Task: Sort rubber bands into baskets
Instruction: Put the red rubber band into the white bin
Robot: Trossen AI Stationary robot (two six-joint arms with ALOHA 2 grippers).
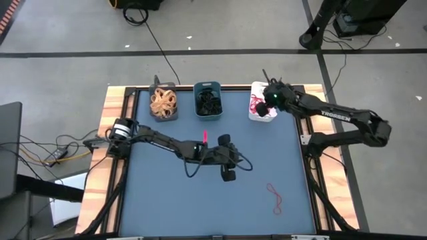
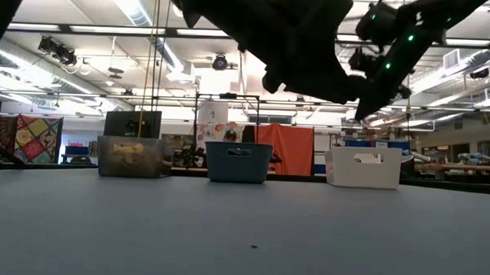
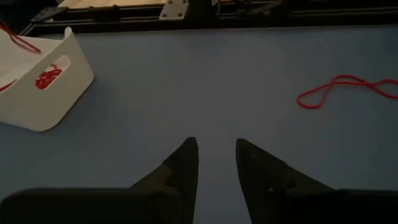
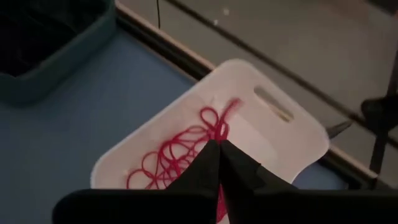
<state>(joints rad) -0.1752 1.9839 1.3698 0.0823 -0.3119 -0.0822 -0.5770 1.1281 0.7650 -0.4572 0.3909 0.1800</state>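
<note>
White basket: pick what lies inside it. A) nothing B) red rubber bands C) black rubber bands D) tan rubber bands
B: the right wrist view shows a tangle of red rubber bands in the white basket, with the right claw shut just above them.

One marking is legible: the white lettering "TROSSEN" on the forearm link of the right arm (image 1: 337,115), seen in the high view. No other text, number or sign can be read.
</note>
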